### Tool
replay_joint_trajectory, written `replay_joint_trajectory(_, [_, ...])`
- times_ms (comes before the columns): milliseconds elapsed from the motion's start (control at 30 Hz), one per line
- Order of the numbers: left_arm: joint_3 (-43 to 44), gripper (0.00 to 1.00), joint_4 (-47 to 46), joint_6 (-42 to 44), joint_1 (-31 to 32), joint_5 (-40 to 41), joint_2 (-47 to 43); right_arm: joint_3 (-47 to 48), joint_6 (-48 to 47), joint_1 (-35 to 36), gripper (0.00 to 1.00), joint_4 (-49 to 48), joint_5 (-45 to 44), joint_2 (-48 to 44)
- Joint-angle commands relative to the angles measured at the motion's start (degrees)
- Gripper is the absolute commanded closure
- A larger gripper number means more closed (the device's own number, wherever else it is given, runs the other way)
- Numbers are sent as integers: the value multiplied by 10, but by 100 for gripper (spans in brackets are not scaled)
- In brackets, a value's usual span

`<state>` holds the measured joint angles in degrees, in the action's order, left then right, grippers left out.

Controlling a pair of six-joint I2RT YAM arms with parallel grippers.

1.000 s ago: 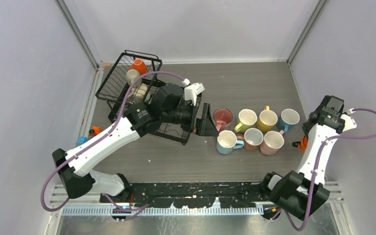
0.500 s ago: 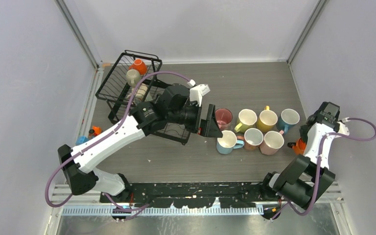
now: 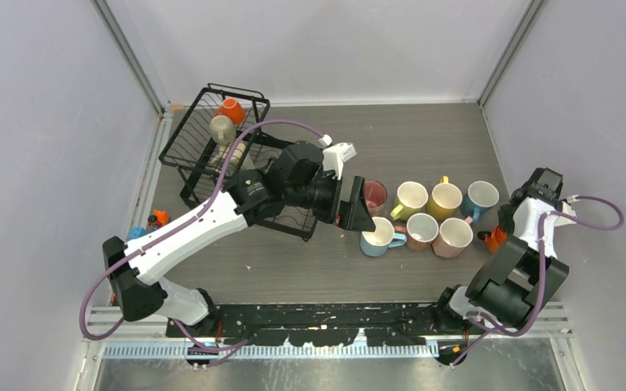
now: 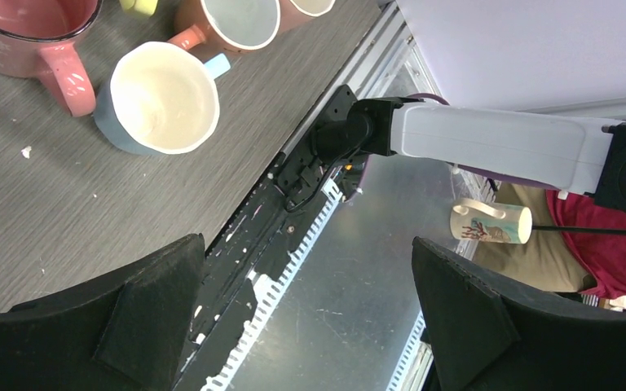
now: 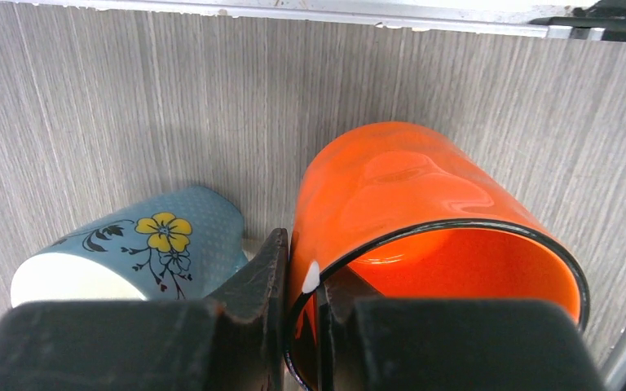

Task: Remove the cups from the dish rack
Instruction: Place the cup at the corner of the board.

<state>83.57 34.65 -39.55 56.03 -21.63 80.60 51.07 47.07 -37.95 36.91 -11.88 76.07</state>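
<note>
Left gripper (image 3: 363, 204): my jaws stand spread wide with nothing between them, over the group of cups on the table, with the pink cup (image 3: 371, 194) and a blue cup (image 3: 377, 236) just beside.
Right gripper (image 5: 306, 297): pinching the rim of the orange cup (image 5: 407, 204), one finger inside and one outside.
Held cup's axis: mouth toward my wrist, base pointing to 12 o'clock in the wrist view. A blue flowered cup (image 5: 151, 236) sits just beside it at 9 o'clock. Whether its base touches the table (image 5: 90, 106) I cannot tell.
Dish rack (image 3: 181, 134): at 10 o'clock from my left gripper, with at least three cups in it, the second orange cup (image 3: 231, 110) farthest.
Nearer arm: my left. My right sits well apart, beyond the whole group.
Next, as I judge: right lets go, left turns toward 10 o'clock.
</note>
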Motion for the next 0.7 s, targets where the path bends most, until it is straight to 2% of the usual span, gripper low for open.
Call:
replay_joint_trajectory(0, [25, 0, -5, 10, 5, 3, 3, -2, 14, -1, 100, -46, 10, 1])
replay_joint_trajectory(167, [23, 0, -6, 11, 7, 5, -1, -12, 15, -1, 97, -53, 14, 9])
replay_joint_trajectory(300, [21, 0, -7, 11, 7, 5, 1, -19, 14, 2, 91, -63, 25, 12])
replay_joint_trajectory(667, [19, 0, -12, 11, 7, 1, 6, -13, 3, 16, 59, -56, 17, 17])
